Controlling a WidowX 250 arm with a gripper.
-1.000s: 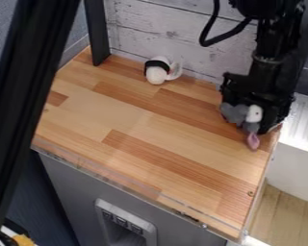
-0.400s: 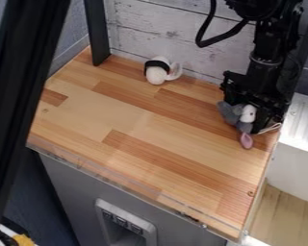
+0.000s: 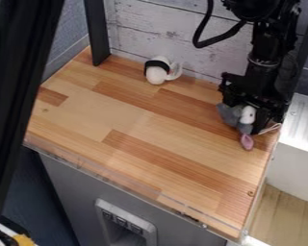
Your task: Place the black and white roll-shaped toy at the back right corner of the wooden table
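Observation:
The gripper [image 3: 249,118] hangs low over the right side of the wooden counter [image 3: 137,125], near its right edge. It is shut on a grey plush toy [image 3: 230,114] with a white patch and a pink ear-like end, which points down toward the wood. A thin pale string or tail sticks out to the right of the gripper. At the back of the counter, by the wall, lies a white plush toy [image 3: 157,75] with a black band and a pale loop-shaped part on its right.
A white plank wall [image 3: 163,33] runs behind the counter, with a dark post [image 3: 96,33] at the back left corner. Right of the counter is a white ridged surface [image 3: 301,126]. A black frame bar [image 3: 21,86] crosses the left foreground.
The gripper and the grey plush toy have shifted slightly left together, and the pale string has come into sight on the right. The white toy has stayed put.

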